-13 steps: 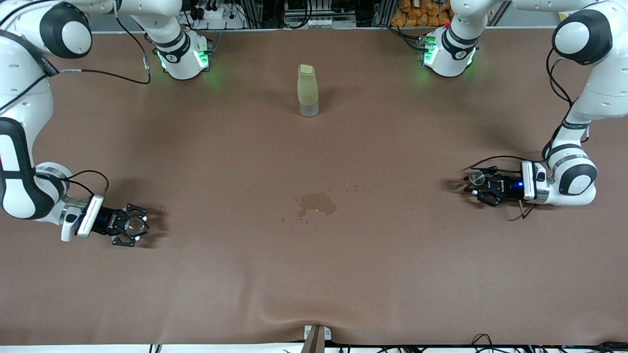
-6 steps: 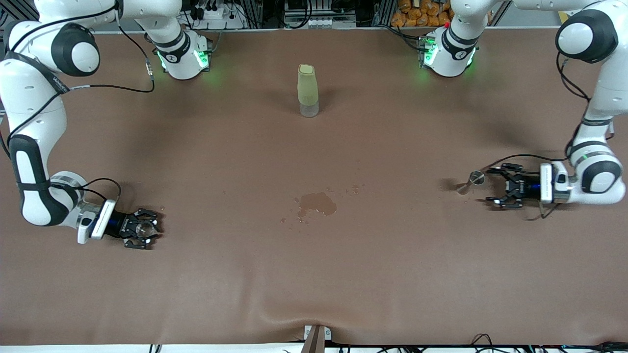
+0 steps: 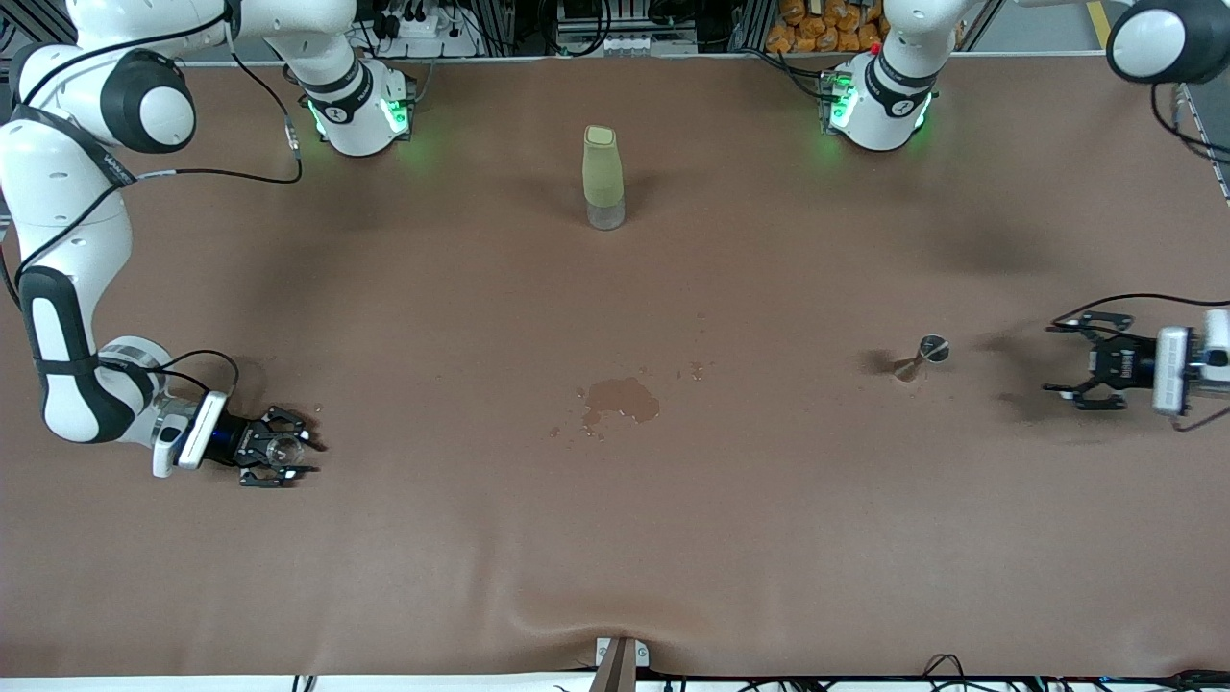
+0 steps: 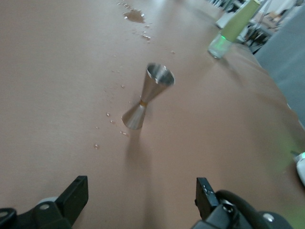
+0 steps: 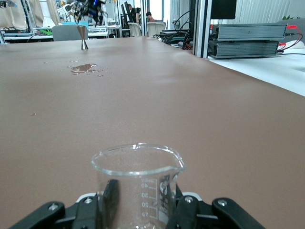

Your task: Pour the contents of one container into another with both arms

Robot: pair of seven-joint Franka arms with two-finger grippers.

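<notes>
We are looking first at the small glass beaker [image 5: 138,183], which is standing upright on the table [image 3: 615,538] toward the right arm's end, its spout rim clear and its graduated wall sitting between the fingers of the right gripper [image 3: 277,450]; those fingers are flanking the glass closely, but we cannot tell whether they are gripping it or just letting go. The steel jigger [image 3: 921,357] is standing alone on its smaller cone toward the left arm's end, well apart from the beaker, with droplets scattered beside its foot. The left gripper [image 3: 1084,366] is rising over the table at that end, clear of the jigger, its fingers spread wide and holding nothing. Between the two vessels a brown spill [image 3: 622,399] is lying on the table, nearer to the front camera than the tall pale-green bottle [image 3: 602,177], which is standing close to the arm bases. We are judging the pour to be done and the step in hand to be setting down and backing away. To do that well, we are advising that the right gripper open fully before moving, then draw straight back along the table so neither finger drags the light beaker over. The left gripper is better off lifting as it retreats, since the jigger's narrow foot looks easy to topple.
</notes>
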